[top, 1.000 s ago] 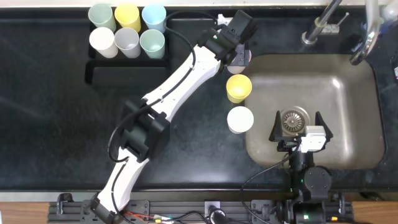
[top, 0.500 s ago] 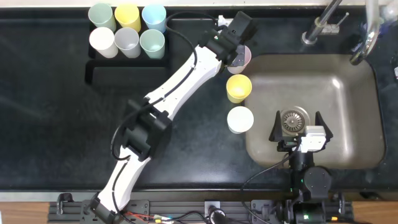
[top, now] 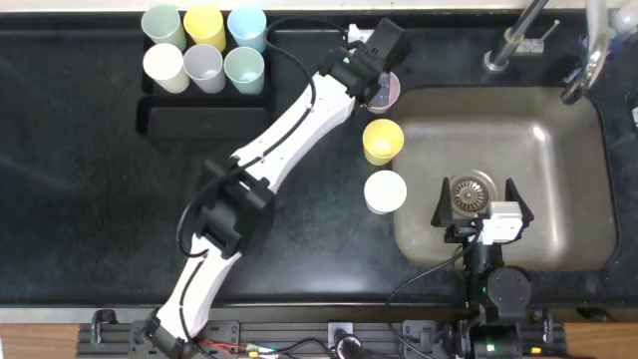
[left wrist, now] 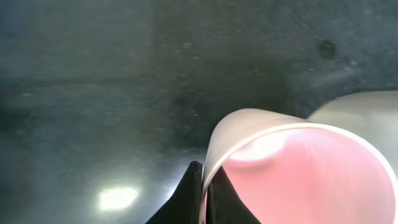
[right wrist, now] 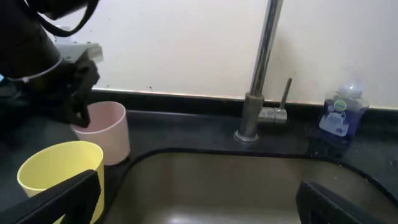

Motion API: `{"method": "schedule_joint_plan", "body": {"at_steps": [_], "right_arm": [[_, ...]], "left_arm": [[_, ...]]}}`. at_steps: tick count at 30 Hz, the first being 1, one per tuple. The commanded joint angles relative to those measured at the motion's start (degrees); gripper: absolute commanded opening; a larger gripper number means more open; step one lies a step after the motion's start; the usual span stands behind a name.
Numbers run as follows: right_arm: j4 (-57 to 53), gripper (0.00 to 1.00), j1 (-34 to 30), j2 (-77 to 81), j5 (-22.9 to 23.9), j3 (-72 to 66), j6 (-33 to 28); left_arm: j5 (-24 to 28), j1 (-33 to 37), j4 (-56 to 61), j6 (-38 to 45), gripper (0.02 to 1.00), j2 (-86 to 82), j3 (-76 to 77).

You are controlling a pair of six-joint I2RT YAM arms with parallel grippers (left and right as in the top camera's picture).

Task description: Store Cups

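Observation:
A pink cup (top: 387, 92) is tilted at the sink's far-left corner. My left gripper (top: 375, 86) is shut on its rim; in the left wrist view the fingers (left wrist: 189, 196) pinch the cup (left wrist: 298, 168) wall. The right wrist view shows that gripper (right wrist: 81, 118) at the pink cup (right wrist: 107, 130). Nearer along the sink's left edge stand a yellow cup (top: 383, 141) and a white cup (top: 385, 190). Several cups sit in a black rack (top: 199, 112) at the far left. My right gripper (top: 477, 211) hangs open over the sink, holding nothing.
The steel sink (top: 558, 179) with its drain (top: 471, 192) takes up the right side. A faucet (right wrist: 258, 81) and a soap bottle (right wrist: 342, 115) stand behind it. The rack's near part is bare, and dark counter (top: 80, 199) stretches left and front.
The pink cup has shifted slightly in the left gripper's hold, showing more of its pink inside. The right arm has not moved.

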Motion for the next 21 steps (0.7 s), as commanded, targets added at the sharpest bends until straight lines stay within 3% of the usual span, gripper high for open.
{"method": "schedule_joint_plan", "body": {"at_steps": [1, 4, 6, 12, 21], "right_arm": [[0.33, 0.998, -0.02, -0.33, -0.39, -0.79, 0.24], [0.33, 0.998, -0.02, -0.33, -0.39, -0.79, 0.24], [0.33, 0.996, -0.02, -0.33, -0.39, -0.79, 0.24], [0.33, 0.998, -0.02, -0.33, -0.39, -0.79, 0.24], [0.33, 0.996, -0.02, -0.33, -0.39, -0.79, 0.24]], "left_arm": [[-12.7, -0.17, -3.23, 2.34, 0.034, -11.87, 1.6], [-18.78, 1.49, -7.72, 2.32, 0.034, -18.4, 1.57], [-19.74, 3.96, -10.36, 2.27, 0.034, -22.29, 1.46], [-18.75, 15.89, -19.47, -3.23, 0.034, -31.34, 1.01], [-11.87, 33.48, -26.51, -18.29, 0.036, -38.36, -6.12]]}}
